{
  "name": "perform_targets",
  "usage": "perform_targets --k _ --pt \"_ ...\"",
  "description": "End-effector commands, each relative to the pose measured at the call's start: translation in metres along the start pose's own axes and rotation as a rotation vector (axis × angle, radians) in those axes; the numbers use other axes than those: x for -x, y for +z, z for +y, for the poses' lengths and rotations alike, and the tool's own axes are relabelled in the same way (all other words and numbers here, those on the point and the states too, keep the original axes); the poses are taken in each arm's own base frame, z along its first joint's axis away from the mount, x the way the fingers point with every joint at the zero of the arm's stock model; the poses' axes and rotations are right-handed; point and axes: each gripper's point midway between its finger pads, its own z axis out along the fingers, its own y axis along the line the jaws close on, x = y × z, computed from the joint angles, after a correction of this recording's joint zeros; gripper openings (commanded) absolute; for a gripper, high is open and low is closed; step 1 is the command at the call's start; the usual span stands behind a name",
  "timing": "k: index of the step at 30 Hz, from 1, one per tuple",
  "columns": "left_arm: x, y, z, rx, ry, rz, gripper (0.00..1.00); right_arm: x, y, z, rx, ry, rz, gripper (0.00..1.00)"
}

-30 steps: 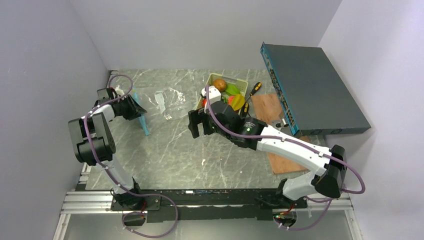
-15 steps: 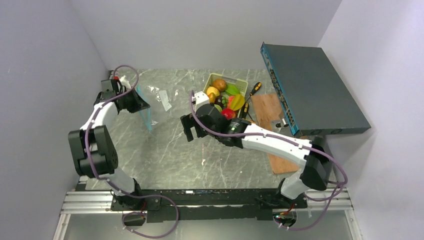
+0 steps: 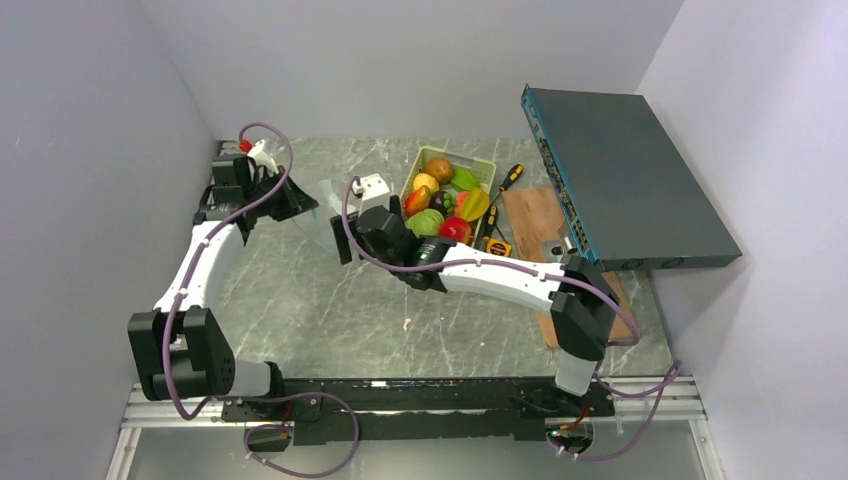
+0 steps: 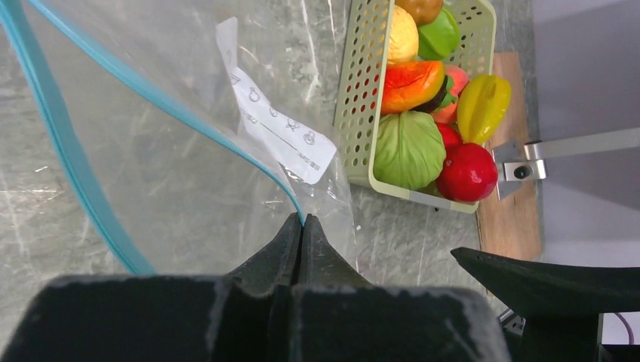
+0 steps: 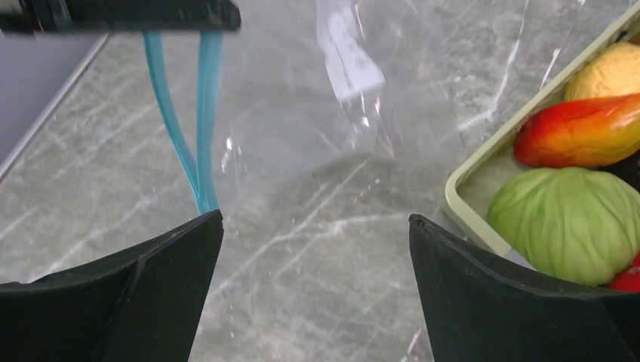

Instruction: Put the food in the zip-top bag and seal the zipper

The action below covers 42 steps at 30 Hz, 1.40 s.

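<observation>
My left gripper (image 3: pixel 303 207) is shut on the light blue zipper (image 4: pixel 173 105) of the clear zip-top bag (image 4: pixel 166 151) and holds it off the table at the back left; the mouth hangs as two blue strips (image 5: pixel 200 113). My right gripper (image 5: pixel 317 226) is open and empty, just right of the bag (image 3: pixel 322 205), with its left fingertip (image 5: pixel 189 241) by the zipper's lower end. The food, among it a green cabbage (image 4: pixel 407 147), a red apple (image 4: pixel 468 172), an orange mango (image 5: pixel 581 136) and a yellow star fruit (image 4: pixel 483 105), lies in the pale green basket (image 3: pixel 482 163).
A tilted blue-grey box (image 3: pixel 620 180) fills the back right. A wooden board (image 3: pixel 535 215) lies under its edge, with a screwdriver (image 3: pixel 510 178) and a yellow tape measure (image 3: pixel 497 247) beside the basket. Walls close in on the left and back.
My left arm has carried the bag up and to the right, towards the back. My right arm has swung left off the basket to the bag, still open.
</observation>
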Motion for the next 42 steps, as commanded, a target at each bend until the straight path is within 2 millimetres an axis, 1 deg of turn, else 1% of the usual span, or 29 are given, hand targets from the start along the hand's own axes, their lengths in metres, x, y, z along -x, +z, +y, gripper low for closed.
perform_targets --k 1,2,5,7,10,15,20,27,30,33,35,37,38,39,41,42 --pt "0.004 -0.005 -0.023 -0.033 0.047 -0.037 0.00 0.056 0.008 0.009 -0.039 0.092 -0.204 0.94" --pt "0.002 -0.005 -0.026 -0.036 0.057 -0.036 0.00 0.057 0.011 0.009 -0.048 0.089 -0.214 0.93" --pt "-0.001 -0.004 -0.032 -0.042 0.079 -0.028 0.00 0.063 0.018 0.016 -0.029 0.056 -0.238 0.84" --pt "-0.001 -0.004 -0.031 -0.035 0.084 -0.026 0.00 0.063 0.022 0.022 -0.003 0.035 -0.242 0.79" --pt "-0.008 -0.001 -0.039 -0.051 0.100 -0.005 0.00 0.060 0.027 0.030 0.032 0.015 -0.235 0.70" --pt "-0.012 0.001 -0.045 -0.086 0.103 0.016 0.00 0.058 0.030 0.038 0.080 0.009 -0.249 0.63" --pt "-0.017 0.004 -0.050 -0.128 0.100 0.054 0.00 0.050 0.039 0.042 0.092 -0.004 -0.237 0.60" --pt "-0.023 0.007 -0.056 -0.171 0.099 0.094 0.00 0.041 0.049 0.039 0.062 0.002 -0.226 0.58" --pt "-0.024 0.008 -0.056 -0.178 0.096 0.100 0.00 0.035 0.054 0.033 0.029 0.010 -0.221 0.58" --pt "-0.025 0.008 -0.055 -0.173 0.092 0.103 0.00 0.033 0.055 0.032 0.028 0.021 -0.238 0.53" --pt "-0.026 0.009 -0.054 -0.169 0.090 0.109 0.00 0.030 0.055 0.032 0.033 0.031 -0.243 0.48" --pt "-0.025 0.009 -0.053 -0.161 0.100 0.106 0.00 0.027 0.056 0.032 0.040 0.035 -0.241 0.37" --pt "-0.025 0.008 -0.053 -0.157 0.104 0.104 0.00 0.024 0.057 0.032 0.042 0.036 -0.238 0.27" --pt "-0.024 0.007 -0.053 -0.156 0.111 0.096 0.00 0.022 0.057 0.033 0.049 0.039 -0.236 0.20" --pt "-0.023 0.005 -0.052 -0.145 0.124 0.081 0.00 0.021 0.057 0.035 0.067 0.052 -0.237 0.06" --pt "-0.022 0.005 -0.050 -0.133 0.128 0.077 0.02 0.020 0.056 0.035 0.070 0.060 -0.239 0.00"
